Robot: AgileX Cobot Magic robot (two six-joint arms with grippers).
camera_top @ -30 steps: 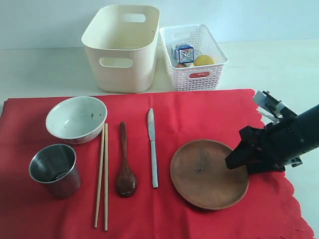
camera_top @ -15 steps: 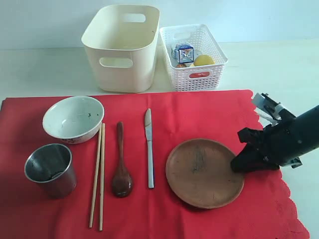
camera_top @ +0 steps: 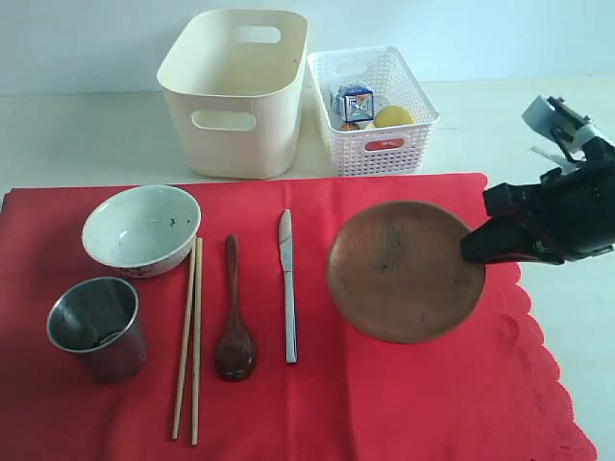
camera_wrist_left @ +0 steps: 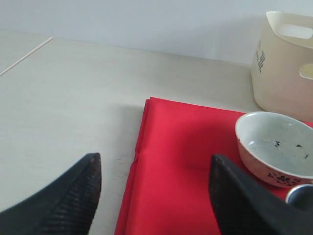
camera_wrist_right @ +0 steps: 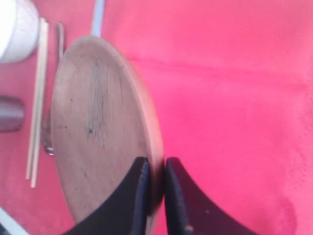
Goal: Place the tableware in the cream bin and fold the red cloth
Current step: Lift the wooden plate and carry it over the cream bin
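so, barely started: my right hand (camera_top: 478,242) pinches the plate (camera_top: 404,271) by its rim, tilted up off the cloth (camera_top: 404,403); my left hand (camera_wrist_left: 154,164) hangs open. bowl (camera_top: 141,229), cup (camera_top: 98,328), chopsticks (camera_top: 189,336), spoon (camera_top: 234,317) and knife (camera_top: 287,283) lie on the unfolded cloth. the bin (camera_top: 233,106) looks empty; the basket (camera_top: 420,120) holds a carton (camera_top: 356,101) and lemon (camera_top: 393,116).

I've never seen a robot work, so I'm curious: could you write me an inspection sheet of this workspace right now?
Surface: pale table under red cloth.
Job's things: plate raised, tilted; bowl, cup, chopsticks, spoon, knife lying on cloth; cream bin behind it.
Clutter: white basket with carton, lemon.
End effectors: right end effector shut on plate rim; left end effector open, holding nothing.
Cables: nothing seen.
Surroundings: plain wall.
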